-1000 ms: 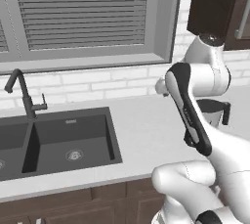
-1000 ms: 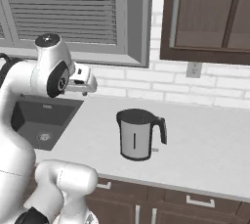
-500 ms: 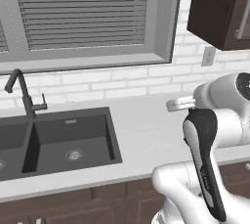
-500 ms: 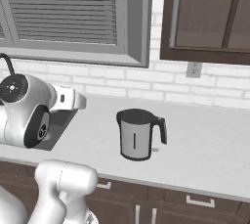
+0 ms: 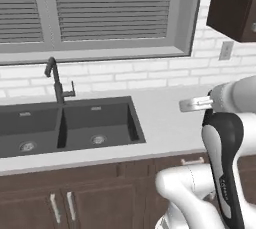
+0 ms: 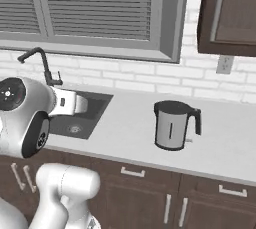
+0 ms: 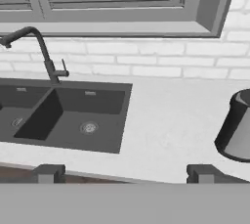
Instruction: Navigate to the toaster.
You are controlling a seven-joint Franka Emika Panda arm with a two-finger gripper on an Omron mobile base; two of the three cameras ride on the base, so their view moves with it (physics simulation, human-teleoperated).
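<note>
On the counter (image 6: 125,123), kettle (image 6: 172,124) stands right of the sink (image 5: 70,125).

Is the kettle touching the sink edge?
Apart. In the right base view the kettle stands on the counter with a plain stretch of bare countertop between it and the sink; the hand view shows the same gap.

Sink (image 5: 95,123) and kettle (image 6: 172,125) on counter (image 5: 161,115)

kettle (image 6: 173,125) on counter (image 6: 227,143), right of sink (image 5: 70,125), below window (image 6: 95,8).
</note>
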